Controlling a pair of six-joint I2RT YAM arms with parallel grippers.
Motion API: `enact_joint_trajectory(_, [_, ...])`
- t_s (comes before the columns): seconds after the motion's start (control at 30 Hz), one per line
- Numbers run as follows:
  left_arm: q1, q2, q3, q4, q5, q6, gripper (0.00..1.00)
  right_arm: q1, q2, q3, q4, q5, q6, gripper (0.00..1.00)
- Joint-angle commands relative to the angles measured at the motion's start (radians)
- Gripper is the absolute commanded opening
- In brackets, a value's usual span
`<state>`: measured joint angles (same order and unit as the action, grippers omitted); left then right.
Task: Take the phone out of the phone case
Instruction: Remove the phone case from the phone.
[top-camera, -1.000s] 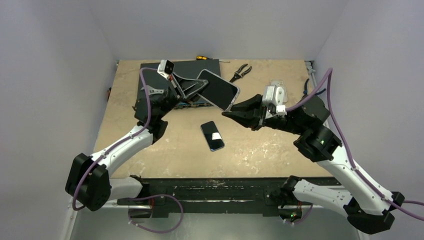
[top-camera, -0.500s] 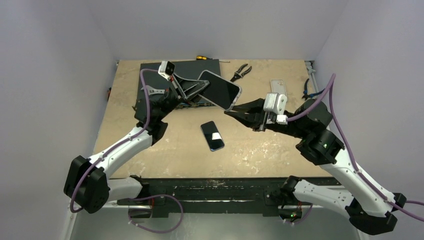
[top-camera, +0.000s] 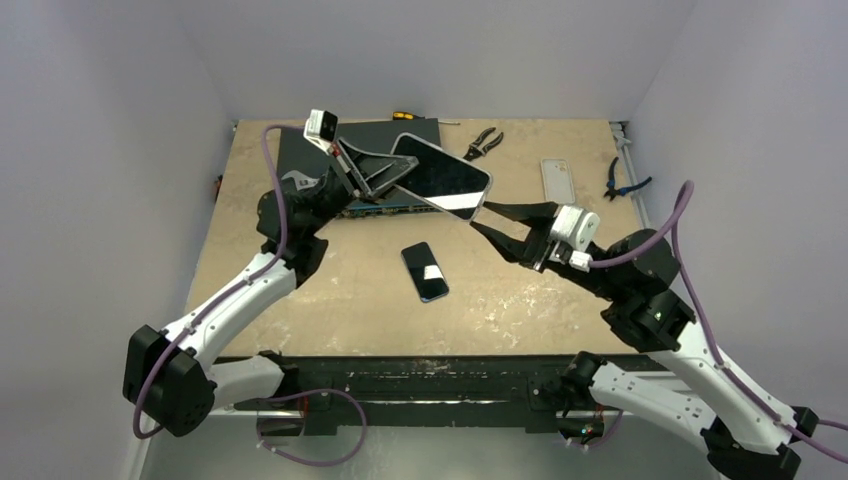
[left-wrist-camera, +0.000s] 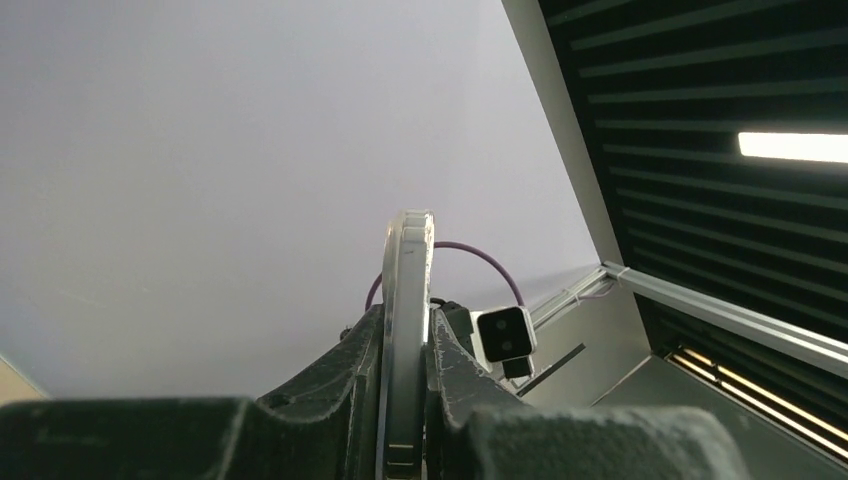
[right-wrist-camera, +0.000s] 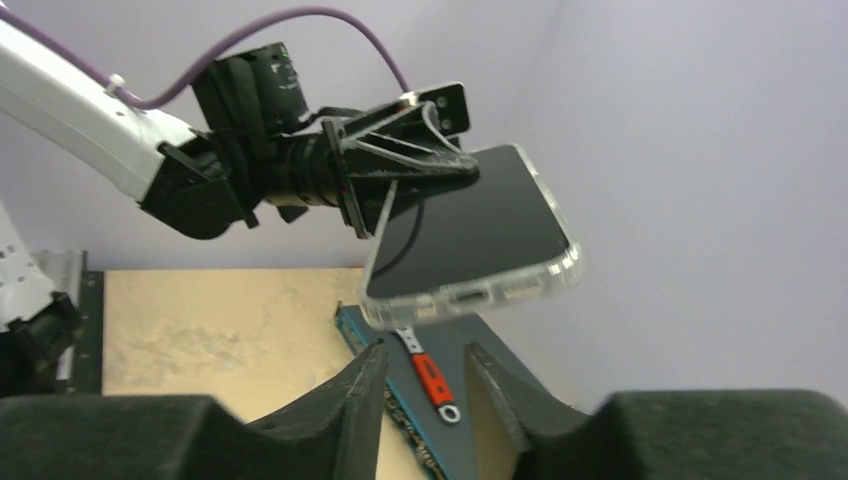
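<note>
My left gripper (top-camera: 385, 182) is shut on one end of a black-screened phone in a clear case (top-camera: 441, 177), holding it raised and tilted above the table. In the left wrist view the cased phone (left-wrist-camera: 407, 330) shows edge-on, clamped between both fingers. In the right wrist view the cased phone (right-wrist-camera: 470, 237) hangs just above my fingertips. My right gripper (top-camera: 488, 218) is open, empty, just below the phone's free end, not touching it.
A second dark phone (top-camera: 425, 271) lies flat mid-table. An empty clear case (top-camera: 556, 180) lies back right. A dark mat (top-camera: 300, 140) with a blue-edged board, pliers (top-camera: 482, 145), a screwdriver (top-camera: 404, 115) and cutters (top-camera: 615, 180) lie along the back.
The left gripper has lifted the cased phone and tilted it flatter. The right arm has swung right and down, its open fingers now under the phone's free end.
</note>
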<state>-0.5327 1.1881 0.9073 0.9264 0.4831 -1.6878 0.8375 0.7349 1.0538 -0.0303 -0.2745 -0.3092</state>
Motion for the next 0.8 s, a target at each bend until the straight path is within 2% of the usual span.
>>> enact_joint_trajectory(0.0, [0.024, -0.042, 0.044, 0.051, -0.046, 0.043, 0.00, 0.000, -0.076, -0.059, 0.050, 0.108, 0.061, 0.44])
enact_joint_trajectory(0.13, [0.031, -0.046, 0.069, 0.068, -0.091, 0.061, 0.00, 0.001, -0.163, -0.130, 0.057, 0.173, 0.197, 0.61])
enact_joint_trajectory(0.2, [0.031, -0.056, 0.082, 0.043, -0.105, 0.107, 0.00, 0.000, -0.195, -0.136, 0.061, 0.200, 0.256, 0.64])
enact_joint_trajectory(0.3, [0.031, -0.097, 0.087, -0.057, -0.147, 0.227, 0.00, 0.000, -0.185, -0.085, 0.055, 0.267, 0.447, 0.68])
enact_joint_trajectory(0.47, [0.031, -0.153, 0.084, -0.140, -0.195, 0.358, 0.00, 0.000, -0.007, 0.087, -0.046, 0.322, 0.699, 0.71])
enact_joint_trajectory(0.77, [0.031, -0.180, 0.095, -0.217, -0.197, 0.446, 0.00, 0.000, 0.163, 0.213, -0.058, 0.325, 0.776, 0.62])
